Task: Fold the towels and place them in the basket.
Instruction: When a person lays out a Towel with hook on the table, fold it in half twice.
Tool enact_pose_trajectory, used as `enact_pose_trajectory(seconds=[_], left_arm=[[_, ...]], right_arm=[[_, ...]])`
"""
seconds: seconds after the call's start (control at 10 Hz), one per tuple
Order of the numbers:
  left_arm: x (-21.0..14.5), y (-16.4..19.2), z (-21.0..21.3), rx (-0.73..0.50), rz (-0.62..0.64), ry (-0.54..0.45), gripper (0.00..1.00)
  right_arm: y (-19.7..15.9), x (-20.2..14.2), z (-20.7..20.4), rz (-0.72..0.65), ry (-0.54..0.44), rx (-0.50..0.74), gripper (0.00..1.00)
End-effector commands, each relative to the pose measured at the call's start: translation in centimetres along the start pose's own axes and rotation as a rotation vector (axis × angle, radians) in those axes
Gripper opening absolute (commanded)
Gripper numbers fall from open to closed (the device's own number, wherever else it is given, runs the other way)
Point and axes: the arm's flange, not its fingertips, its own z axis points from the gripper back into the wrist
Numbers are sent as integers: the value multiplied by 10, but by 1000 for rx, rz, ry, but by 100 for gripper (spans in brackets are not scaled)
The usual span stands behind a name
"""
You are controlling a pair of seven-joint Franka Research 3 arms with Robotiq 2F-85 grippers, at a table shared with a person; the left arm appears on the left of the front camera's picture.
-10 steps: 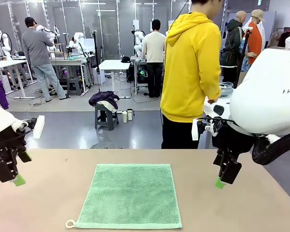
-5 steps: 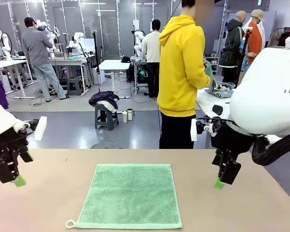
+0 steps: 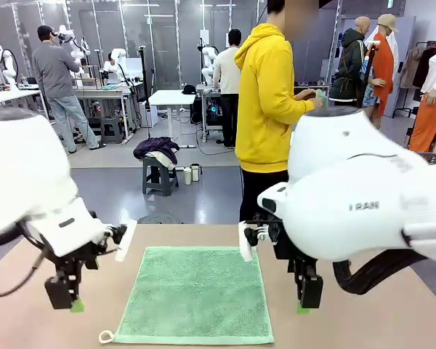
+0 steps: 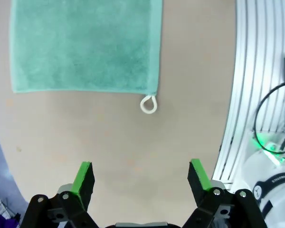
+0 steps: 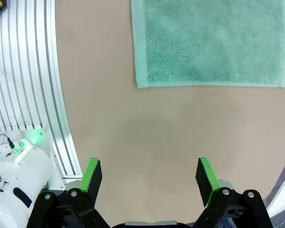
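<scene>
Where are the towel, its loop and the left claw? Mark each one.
towel [image 3: 195, 294], front view, middle of the cloth.
loop [image 4: 148, 111], left wrist view, lower curve of the cord.
left claw [image 4: 141, 173], left wrist view, midway between its open fingertips.

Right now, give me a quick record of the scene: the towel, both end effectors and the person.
towel: mint green, flat and unfolded on the table
loop: at the towel's near left corner
left end effector: open, empty, left of the towel, apart from it
right end effector: open, empty, right of the towel, apart from it
person: yellow hoodie, at the far side, hands away from the table
folding: not yet begun
</scene>
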Motion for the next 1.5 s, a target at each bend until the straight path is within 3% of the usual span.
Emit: enact_pose_trajectory(seconds=[0.0,0.4,1.1,1.4], left_arm=[[5,6,-30,-8,0,-2,100],[24,-4,-63,-33,-38,-54,100],[32,-8,-108,-86,-17,-93,100],[32,-10,-119,-121,3,-89,100]], right_arm=[[-12,16,-24,-13,34,-38,100],[-9,32,-67,11,50,-57,100],[-10,37,-124,-41,-84,-43,100],[-14,44,-140,-57,-51,4,100]])
